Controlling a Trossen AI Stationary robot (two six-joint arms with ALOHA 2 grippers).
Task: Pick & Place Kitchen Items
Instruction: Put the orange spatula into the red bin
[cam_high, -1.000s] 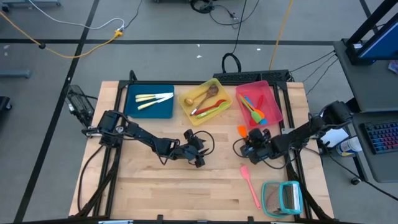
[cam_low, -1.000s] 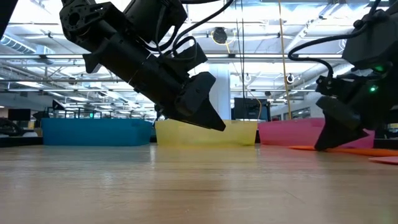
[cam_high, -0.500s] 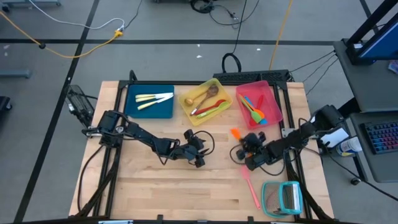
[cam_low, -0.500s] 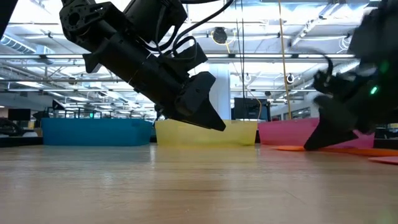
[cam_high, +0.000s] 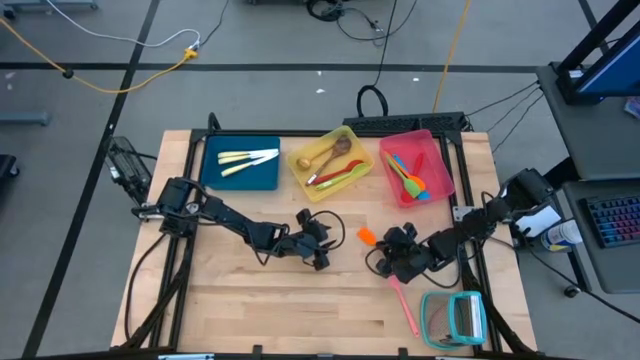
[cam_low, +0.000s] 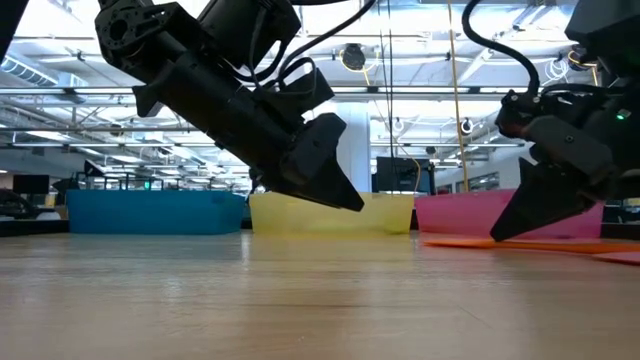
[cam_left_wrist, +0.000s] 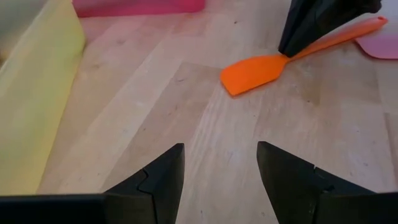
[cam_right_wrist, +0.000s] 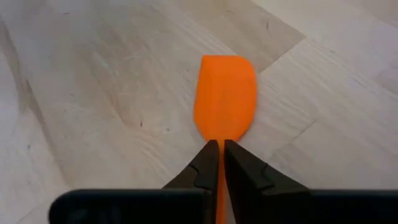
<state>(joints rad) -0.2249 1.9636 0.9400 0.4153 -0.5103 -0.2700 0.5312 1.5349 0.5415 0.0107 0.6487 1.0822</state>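
Observation:
An orange spatula lies on the wood table, its blade (cam_high: 366, 236) pointing toward the table's left; it also shows in the left wrist view (cam_left_wrist: 252, 73). My right gripper (cam_high: 381, 248) is shut on it just behind the blade. My left gripper (cam_high: 320, 252) hovers low over the table's middle, left of the blade, open and empty (cam_left_wrist: 221, 180). A pink spatula (cam_high: 402, 296) lies flat on the table near my right gripper. Pale cutlery lies in the blue tray (cam_high: 212, 170), wooden spoons and a red utensil in the yellow tray (cam_high: 300, 185), and coloured spatulas in the pink tray (cam_high: 440, 160). My right gripper pinches the orange spatula's handle at its neck (cam_right_wrist: 220, 148), right behind the blade, between its two fingers (cam_left_wrist: 297, 38). The fingers slant down from the table's right and lie roughly along the handle. The blade (cam_right_wrist: 225, 93) lies flat on the table.
A teal-framed rack (cam_high: 455, 318) stands at the table's near right corner. The three trays line the far edge. Bare wood lies between my two grippers and toward the near left.
My right gripper has gone toward the table's left and near edge, after closing on the orange spatula. The spatula has slid along the table with it, away from the pink tray and closer to my left gripper.

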